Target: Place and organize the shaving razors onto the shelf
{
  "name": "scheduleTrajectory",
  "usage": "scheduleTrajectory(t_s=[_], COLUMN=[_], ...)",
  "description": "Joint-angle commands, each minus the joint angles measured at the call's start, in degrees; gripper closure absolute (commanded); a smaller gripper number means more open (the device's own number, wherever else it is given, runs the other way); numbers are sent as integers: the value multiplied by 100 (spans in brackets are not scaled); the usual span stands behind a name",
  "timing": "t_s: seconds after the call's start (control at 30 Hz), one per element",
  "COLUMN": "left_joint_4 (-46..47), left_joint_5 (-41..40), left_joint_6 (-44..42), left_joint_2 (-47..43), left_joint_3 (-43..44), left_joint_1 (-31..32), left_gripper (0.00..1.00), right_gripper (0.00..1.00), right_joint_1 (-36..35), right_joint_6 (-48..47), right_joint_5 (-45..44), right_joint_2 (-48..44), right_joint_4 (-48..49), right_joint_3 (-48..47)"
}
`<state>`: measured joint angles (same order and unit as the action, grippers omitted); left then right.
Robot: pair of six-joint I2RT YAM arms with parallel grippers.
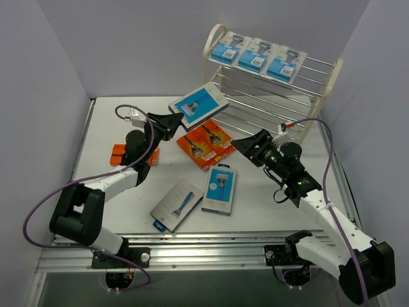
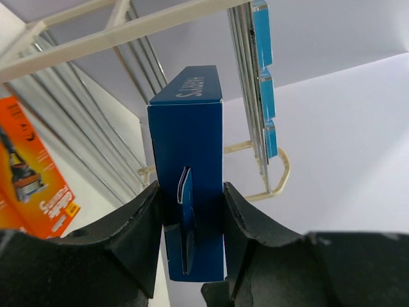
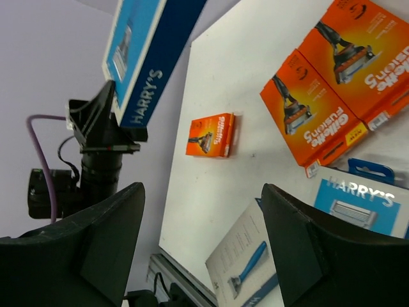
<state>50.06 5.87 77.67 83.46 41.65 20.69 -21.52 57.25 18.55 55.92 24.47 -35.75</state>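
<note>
The left claw (image 1: 171,123) is clamped on the lower end of a blue Harry's box (image 1: 198,105), one finger on each broad face, holding it clear of the tabletop (image 1: 108,192) and tilted, just in front of the shelf (image 1: 323,86) at its left end. The right claw (image 1: 248,144) stands wide with nothing between its fingers, in the air in front of the shelf's lower tier. On the shelf's top tier three blue packs (image 1: 254,56) lie in a row. Two large orange boxes (image 1: 206,144) lie side by side, touching, on the tabletop just in front of the shelf, below the lifted box. A small orange box (image 1: 118,153) lies well to the left of the shelf, beside the left arm. Farther out from the shelf, toward the arm bases, a blue-and-white pack (image 1: 219,188) and a grey pack (image 1: 177,204) showing a blue razor lie flat, next to each other.
</note>
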Motion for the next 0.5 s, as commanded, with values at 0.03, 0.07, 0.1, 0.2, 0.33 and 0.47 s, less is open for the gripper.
scheduleTrajectory(t_s=[0.03, 0.07, 0.1, 0.2, 0.33, 0.47], left_joint_4=[706, 715, 707, 680, 584, 610], left_joint_5=[-165, -165, -148, -139, -165, -191], left_joint_6=[204, 214, 214, 205, 161, 205], left_joint_2=[574, 679, 863, 1198, 1567, 2050], left_joint_3=[712, 905, 1002, 1398, 1828, 2268], left_joint_1=[190, 242, 260, 339, 418, 497], left_gripper=[98, 98, 98, 98, 98, 98], right_gripper=[30, 30, 29, 27, 25, 24], right_joint_1=[192, 227, 288, 402, 508, 596], right_joint_6=[-408, -495, -557, -803, -997, -1076], right_joint_5=[290, 299, 334, 413, 562, 729], right_joint_2=[-318, -371, -415, -573, -679, -591], right_joint_4=[-469, -600, -662, -952, -1181, -1243], right_joint_3=[-310, -327, -362, -433, -459, -459])
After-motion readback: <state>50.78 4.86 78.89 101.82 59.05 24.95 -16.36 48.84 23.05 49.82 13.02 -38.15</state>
